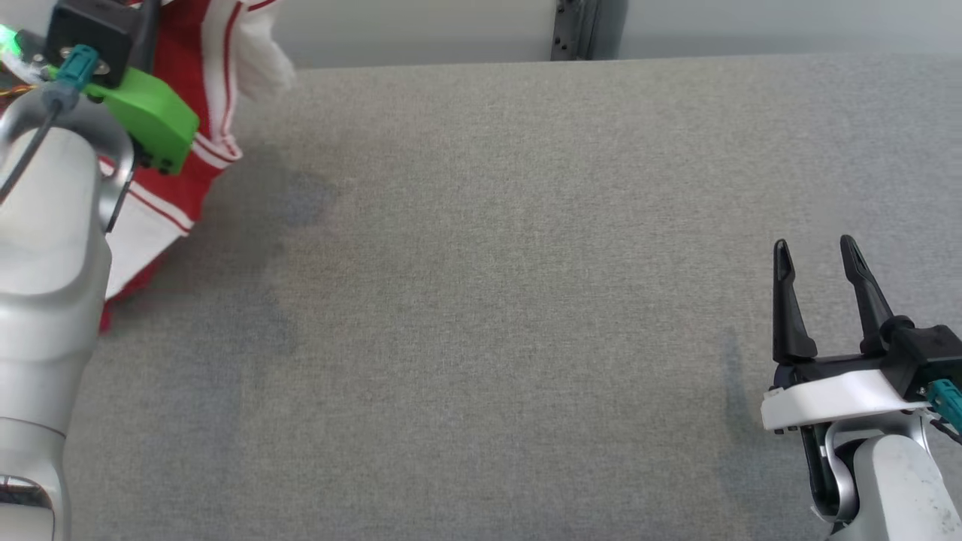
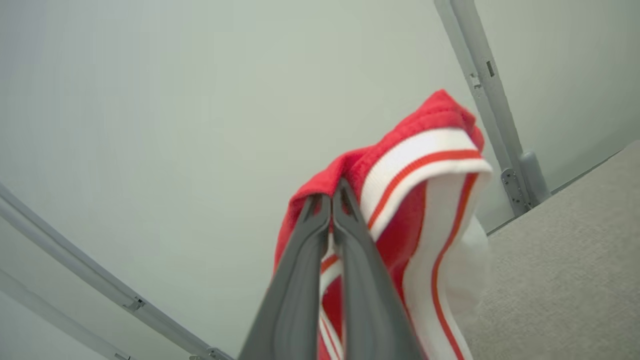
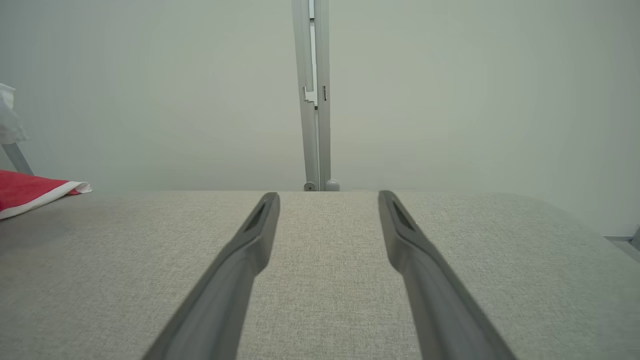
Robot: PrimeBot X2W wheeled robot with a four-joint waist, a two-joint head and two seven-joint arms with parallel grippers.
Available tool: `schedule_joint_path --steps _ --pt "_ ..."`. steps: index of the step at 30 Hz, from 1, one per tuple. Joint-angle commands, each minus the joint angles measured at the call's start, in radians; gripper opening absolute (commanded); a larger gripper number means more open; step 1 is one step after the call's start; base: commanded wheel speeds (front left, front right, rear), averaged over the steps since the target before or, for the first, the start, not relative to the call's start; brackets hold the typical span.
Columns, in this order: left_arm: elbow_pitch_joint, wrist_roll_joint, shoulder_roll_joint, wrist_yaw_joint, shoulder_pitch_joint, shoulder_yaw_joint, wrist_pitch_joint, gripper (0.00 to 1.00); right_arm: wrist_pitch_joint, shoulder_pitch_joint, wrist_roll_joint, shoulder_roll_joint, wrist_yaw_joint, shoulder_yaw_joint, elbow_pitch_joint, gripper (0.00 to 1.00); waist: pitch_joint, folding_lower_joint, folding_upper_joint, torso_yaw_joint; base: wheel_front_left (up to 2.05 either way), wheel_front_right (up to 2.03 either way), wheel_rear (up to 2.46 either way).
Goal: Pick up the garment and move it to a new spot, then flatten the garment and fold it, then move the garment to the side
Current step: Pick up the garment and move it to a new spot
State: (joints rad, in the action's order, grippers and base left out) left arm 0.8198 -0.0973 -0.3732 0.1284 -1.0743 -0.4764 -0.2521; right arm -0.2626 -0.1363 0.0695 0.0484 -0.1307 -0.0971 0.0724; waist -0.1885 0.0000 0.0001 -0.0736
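Grey table (image 1: 526, 300): I count one red-white garment (image 2: 430, 150), clamped in my left gripper (image 2: 331, 197); my right gripper (image 1: 814, 244) stands spread, empty.

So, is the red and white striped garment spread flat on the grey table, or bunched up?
Bunched up: the red-and-white striped garment hangs in folds from the shut left gripper, one end on the grey table.

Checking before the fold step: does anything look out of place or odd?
Only the red-and-white garment: it hangs bunched from the shut left gripper at the far left of the table, one end trailing on it. No damage visible.
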Motion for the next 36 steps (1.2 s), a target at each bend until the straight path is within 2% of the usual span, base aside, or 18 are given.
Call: schedule_joint_path --steps 1,6,11,17,24,25,26,27,31,36 --pt "-0.031 -0.014 0.002 0.002 0.019 -0.024 0.011 0.0 -0.004 0.019 0.011 0.003 0.0 -0.001 0.004 1.0 0.058 0.0 -0.0001 0.058 0.0 0.0 0.0" --pt "-0.176 -0.08 0.033 0.002 0.073 -0.122 0.057 0.0 -0.004 0.035 0.026 0.004 0.0 0.005 0.008 1.0 0.07 0.0 -0.0001 0.107 0.0 0.0 0.0" --pt "-0.255 -0.138 0.123 0.002 0.158 -0.178 0.083 0.0 -0.004 0.042 0.035 0.003 0.0 0.018 0.017 1.0 0.061 0.0 -0.0001 0.155 0.0 0.0 0.0" --pt "-0.194 -0.156 0.246 -0.01 0.195 -0.232 0.068 0.0 -0.004 0.0 0.058 0.004 0.0 0.076 0.025 1.0 0.016 0.0 -0.0001 0.253 0.0 0.0 0.0" --pt "-0.066 -0.163 0.304 -0.017 0.157 -0.276 0.048 0.0 -0.004 -0.04 0.092 0.003 0.0 0.125 0.031 1.0 -0.067 0.0 -0.0001 0.357 0.0 0.0 0.0" --pt "-0.045 -0.165 0.307 -0.019 0.155 -0.282 0.045 0.11 -0.004 -0.042 0.098 0.003 0.0 0.127 0.032 1.0 -0.076 0.0 -0.0001 0.365 0.0 0.0 0.0" --pt "-0.024 -0.17 0.309 -0.022 0.155 -0.284 0.041 0.47 -0.004 -0.043 0.102 0.003 0.0 0.128 0.032 1.0 -0.084 0.0 -0.0001 0.372 0.0 0.0 0.0" --pt "-0.001 -0.176 0.311 -0.026 0.156 -0.284 0.037 1.0 -0.004 -0.045 0.106 0.003 0.0 0.127 0.032 1.0 -0.09 0.0 -0.0001 0.377 0.0 0.0 0.0" --pt "0.074 -0.19 0.316 -0.036 0.162 -0.289 0.02 1.0 -0.004 -0.048 0.113 0.003 0.0 0.118 0.032 1.0 -0.101 0.0 -0.0001 0.378 0.0 0.0 0.0" --pt "0.112 -0.219 0.319 -0.04 0.181 -0.277 -0.005 1.0 -0.004 -0.046 0.105 0.003 0.0 0.103 0.036 1.0 -0.089 0.0 -0.0001 0.334 0.0 0.0 0.0"
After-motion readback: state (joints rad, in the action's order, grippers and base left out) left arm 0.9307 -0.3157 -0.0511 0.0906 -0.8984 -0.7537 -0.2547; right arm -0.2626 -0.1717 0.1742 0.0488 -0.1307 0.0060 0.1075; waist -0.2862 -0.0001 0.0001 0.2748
